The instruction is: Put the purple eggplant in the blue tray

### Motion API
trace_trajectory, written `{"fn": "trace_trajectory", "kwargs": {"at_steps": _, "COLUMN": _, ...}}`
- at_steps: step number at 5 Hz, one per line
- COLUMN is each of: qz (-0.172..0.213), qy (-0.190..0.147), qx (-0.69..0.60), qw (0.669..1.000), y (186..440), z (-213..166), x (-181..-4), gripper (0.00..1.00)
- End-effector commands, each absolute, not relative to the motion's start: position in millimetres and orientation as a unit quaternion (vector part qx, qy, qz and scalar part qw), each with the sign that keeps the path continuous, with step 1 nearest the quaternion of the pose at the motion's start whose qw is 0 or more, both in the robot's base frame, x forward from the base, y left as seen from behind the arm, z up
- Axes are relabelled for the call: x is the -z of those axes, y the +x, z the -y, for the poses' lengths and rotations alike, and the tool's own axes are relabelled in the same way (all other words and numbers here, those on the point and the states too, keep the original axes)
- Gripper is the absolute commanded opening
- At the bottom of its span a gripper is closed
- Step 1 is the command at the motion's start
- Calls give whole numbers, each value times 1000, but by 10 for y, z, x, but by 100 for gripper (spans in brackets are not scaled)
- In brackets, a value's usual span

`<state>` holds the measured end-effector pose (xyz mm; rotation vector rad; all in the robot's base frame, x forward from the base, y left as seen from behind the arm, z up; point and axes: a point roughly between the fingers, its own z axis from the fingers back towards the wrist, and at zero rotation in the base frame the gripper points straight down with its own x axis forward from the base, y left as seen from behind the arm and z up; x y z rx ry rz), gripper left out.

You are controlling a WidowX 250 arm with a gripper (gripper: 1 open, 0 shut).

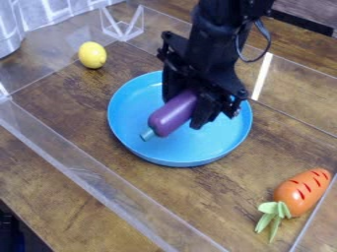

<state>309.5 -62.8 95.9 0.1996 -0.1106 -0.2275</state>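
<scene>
The hand pinches the purple eggplant between its fingers and holds it over the middle of the blue tray, stem end pointing down toward seven o'clock. Whether the stem tip touches the tray floor cannot be told. The carrying step looks nearly finished; what remains is the release. The next move calls for a short descent so the eggplant lies in the dish, then spreading the fingers and lifting clear without dragging it over the raised rim. A yellow lemon sits on the tabletop at ten o'clock of the tray, an orange carrot at four o'clock, both well apart.
</scene>
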Motion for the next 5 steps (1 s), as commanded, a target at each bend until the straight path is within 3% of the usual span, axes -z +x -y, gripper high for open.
{"fn": "trace_trajectory", "kwargs": {"at_steps": 1, "qz": 79, "qy": 97, "qx": 107, "qw": 986, "y": 3164, "z": 610, "x": -935, "gripper": 0}}
{"fn": "trace_trajectory", "kwargs": {"at_steps": 3, "qz": 92, "qy": 100, "qx": 99, "qw": 986, "y": 3279, "z": 640, "x": -741, "gripper": 0}}
{"fn": "trace_trajectory", "kwargs": {"at_steps": 5, "qz": 116, "qy": 94, "qx": 76, "qw": 986, "y": 3411, "z": 571, "x": -750, "gripper": 0}}
